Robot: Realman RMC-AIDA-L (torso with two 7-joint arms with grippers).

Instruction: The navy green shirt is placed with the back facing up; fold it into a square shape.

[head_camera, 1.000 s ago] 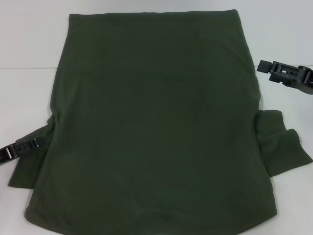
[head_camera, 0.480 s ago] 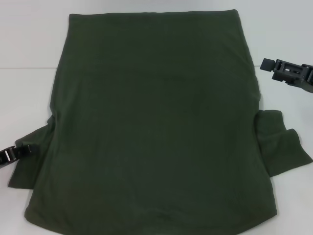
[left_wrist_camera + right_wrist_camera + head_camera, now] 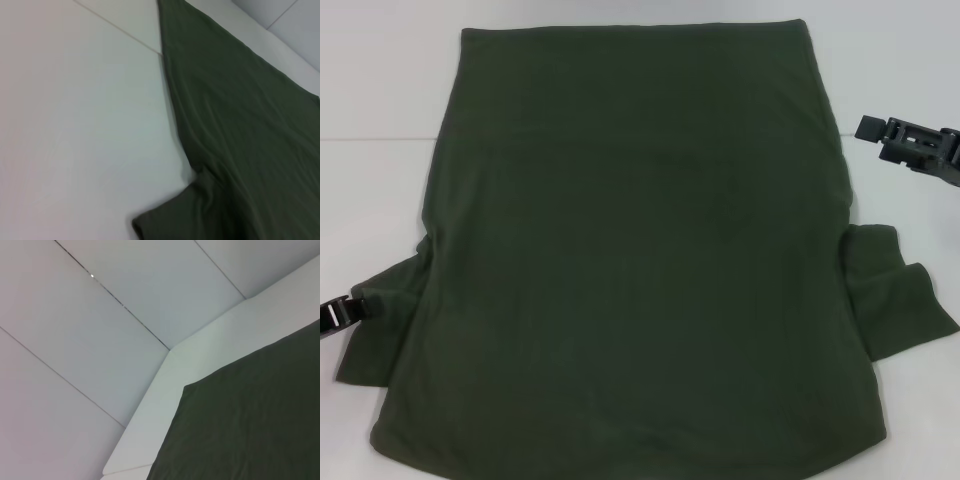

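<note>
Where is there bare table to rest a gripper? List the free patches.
Bare white table lies left of the dark green shirt, above the left gripper at the sleeve. More lies right of the shirt, around the right gripper, and along the far hem. The middle and near edge are covered.

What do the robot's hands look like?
Both are black and blocky, made of hard, angular parts. The left gripper peeks in at the left edge of the head view, dark with pale, whitish patches on its side. The right gripper has a chunky black body with grooves and ridges, ending in a flat, squared-off tip. No cables or writing show on either one.
</note>
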